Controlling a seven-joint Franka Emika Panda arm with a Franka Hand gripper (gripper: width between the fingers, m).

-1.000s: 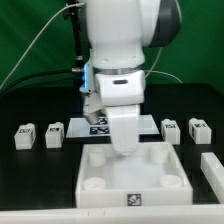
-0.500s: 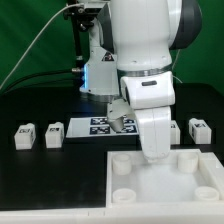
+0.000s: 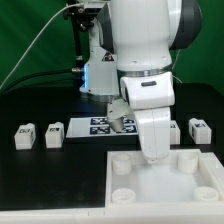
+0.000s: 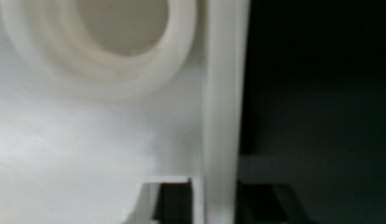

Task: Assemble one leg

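Observation:
My gripper (image 3: 152,156) is down at the back rim of the large white panel (image 3: 165,188) and shut on it. In the wrist view the panel's thin upright wall (image 4: 218,120) runs between my two dark fingers (image 4: 169,202), with a round corner socket (image 4: 105,40) beside it. Two legs, small white pegs with marker tags, stand at the exterior view's left (image 3: 24,136) (image 3: 54,134). Another leg (image 3: 199,128) stands at the right. The fourth is partly visible just beside my arm.
The marker board (image 3: 100,126) lies on the black table behind the panel, partly covered by my arm. The panel has round sockets at its corners (image 3: 121,170). A green backdrop and cables are behind the arm.
From one second ago to half a second ago my arm and the panel in its grip slid together to the exterior view's right. Since then nothing has moved.

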